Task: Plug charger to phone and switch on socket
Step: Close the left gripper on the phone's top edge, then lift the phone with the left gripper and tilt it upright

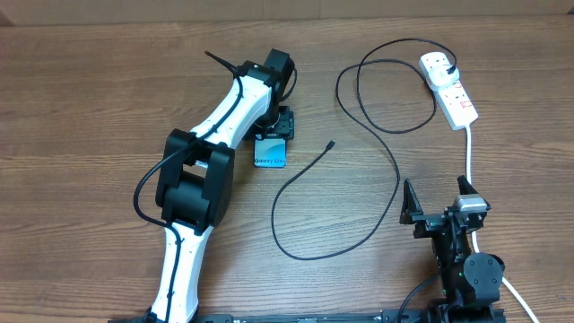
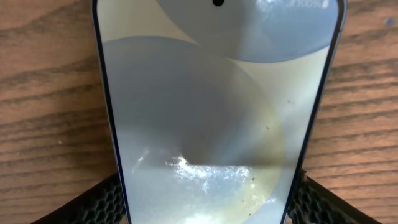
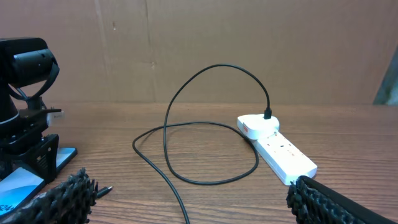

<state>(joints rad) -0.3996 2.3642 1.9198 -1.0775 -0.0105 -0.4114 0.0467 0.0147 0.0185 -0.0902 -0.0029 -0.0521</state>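
Black ribbed fingers (image 2: 109, 202) of the left hand (image 2: 208, 199) straddle both long edges of the phone (image 2: 217, 106), not yet clamped across it. The phone lies flat on the wooden worktop (image 1: 90, 108), left of centre in the overhead view. The charger cable (image 1: 300, 169) ends in a connector tip (image 1: 332, 144) just right of the phone, not touching it. The cable loops to the upper right, where its plug sits in the white power strip (image 1: 453, 90). The right hand (image 1: 436, 193) is at the lower right, below the strip, fingers wide apart and holding nothing.
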